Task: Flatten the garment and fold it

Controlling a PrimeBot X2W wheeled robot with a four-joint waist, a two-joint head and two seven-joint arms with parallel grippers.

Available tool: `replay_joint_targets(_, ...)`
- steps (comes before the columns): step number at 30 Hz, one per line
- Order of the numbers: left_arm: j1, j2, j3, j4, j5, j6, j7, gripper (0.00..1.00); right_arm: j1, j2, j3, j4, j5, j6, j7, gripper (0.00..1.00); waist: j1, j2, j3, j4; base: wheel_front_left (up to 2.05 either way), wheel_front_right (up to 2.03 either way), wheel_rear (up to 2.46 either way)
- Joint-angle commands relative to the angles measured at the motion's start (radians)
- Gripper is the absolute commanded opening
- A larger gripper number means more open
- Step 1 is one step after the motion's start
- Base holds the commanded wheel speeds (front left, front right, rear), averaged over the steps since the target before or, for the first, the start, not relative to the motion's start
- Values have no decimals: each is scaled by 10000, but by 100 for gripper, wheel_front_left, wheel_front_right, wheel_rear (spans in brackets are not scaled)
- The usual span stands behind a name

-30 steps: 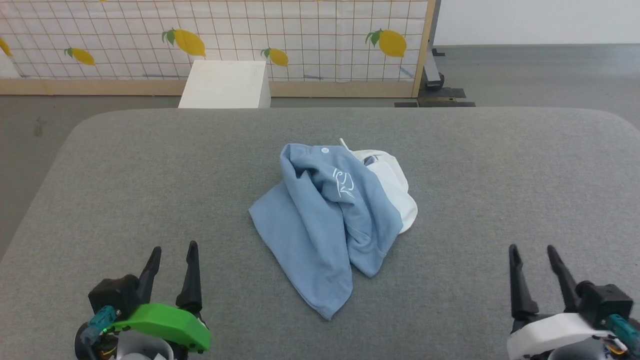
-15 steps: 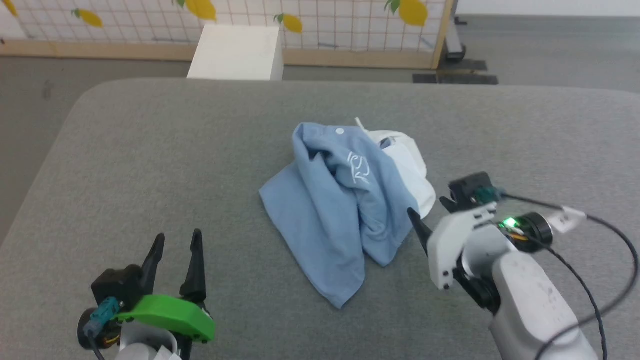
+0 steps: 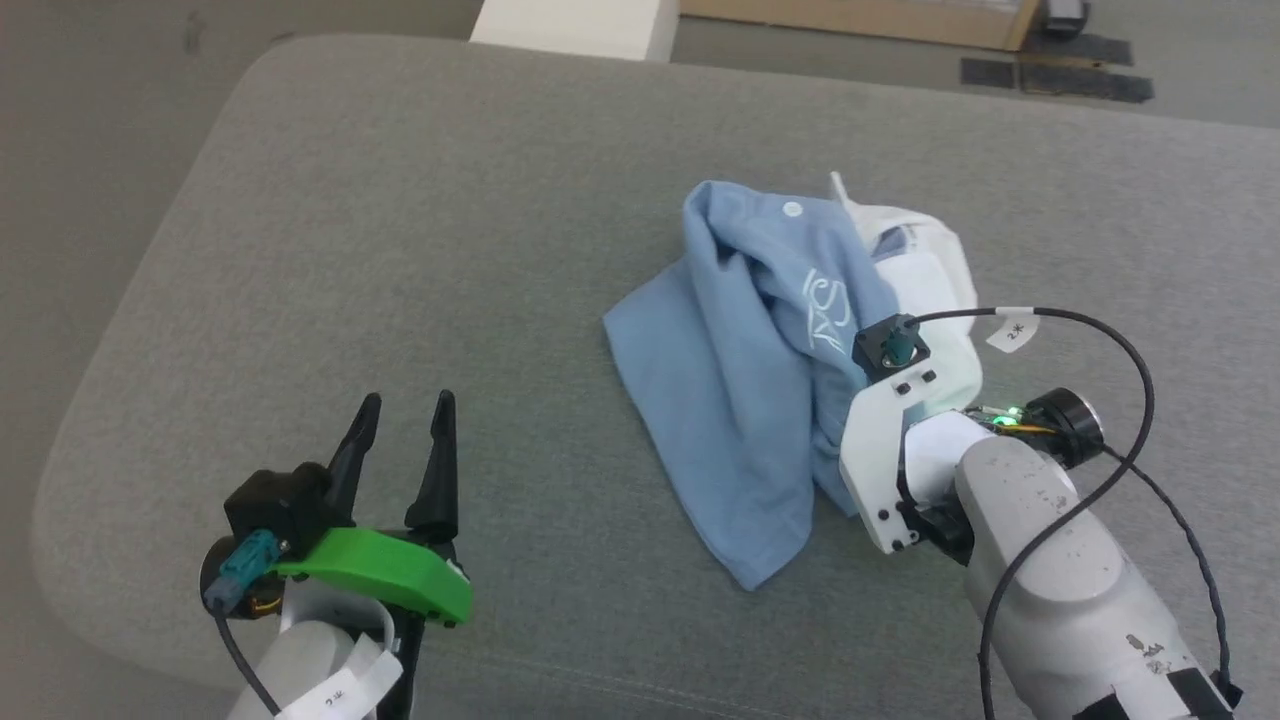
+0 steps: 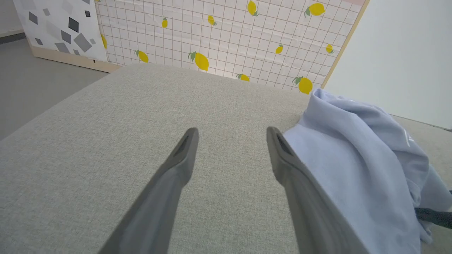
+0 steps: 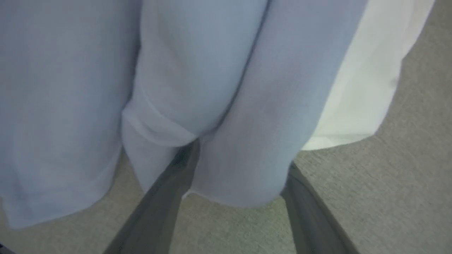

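The garment point(image 3: 740, 400) lies crumpled on the grey cushion point(image 3: 400, 200). The right gripper point(image 5: 240, 158) straddles a blue fold, fingers spread, nothing held (left gripper point(image 3: 405, 410) equally agape, apart). Pinching here may snag several layers together.

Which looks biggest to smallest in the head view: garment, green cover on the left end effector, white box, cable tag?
1. garment
2. green cover and white box: about alike; the box is farther off and cut by the frame edge, so unranked
3. cable tag
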Motion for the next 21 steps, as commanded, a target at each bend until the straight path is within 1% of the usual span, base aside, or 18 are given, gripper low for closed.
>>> replay_joint_targets(1, -186, -99, -8, 70, 177, -81, -47, 100, -45, -8, 92, 289, -68, -15, 191, 100, -1, 0, 410, 495, 0, 0, 0)
replay_joint_targets(3, -234, -160, 7, 151, 211, -144, -47, 100, -4, -8, 123, 476, 55, -15, 248, 100, -1, 0, 410, 550, 0, 0, 0)
replay_joint_targets(4, -243, -180, 20, 188, 228, -170, -47, 100, 2, -8, 156, 524, 108, -15, 235, 69, -1, 0, 403, 559, 0, 0, 0)
replay_joint_targets(5, -245, -200, 46, 231, 245, -198, -47, 100, -12, -8, 166, 542, 188, -15, 133, 24, -1, 0, 386, 552, 0, 0, 0)
replay_joint_targets(6, -235, -215, 77, 259, 256, -213, -47, 100, -40, -8, 191, 554, 225, -15, 28, 0, -1, 0, 361, 528, 0, 0, 0)
replay_joint_targets(10, -105, -255, 244, 358, 313, -227, -47, 100, -239, -8, 217, 539, 561, -15, -389, 0, -1, 0, 147, 293, 0, 0, 0)
replay_joint_targets(14, 58, -254, 410, 406, 347, -255, -47, 100, -535, -160, -183, 207, 795, -15, -1038, 0, -1, 0, -169, -75, 0, 0, 0)
replay_joint_targets(16, 159, -255, 477, 392, 357, -259, -47, 100, -600, -457, -397, -34, 916, -15, -1261, 0, -1, 0, -352, -293, 0, 0, 0)
replay_joint_targets(18, 269, -252, 500, 388, 372, -254, -47, 100, -547, -928, -673, -278, 984, -15, -1334, 0, -1, 0, -521, -477, 0, 0, 0)
replay_joint_targets(21, 394, -247, 500, 381, 374, -246, -47, 100, -211, -1842, -1292, -493, 931, -15, -1084, 0, -1, 0, -690, -682, 0, 0, 0)
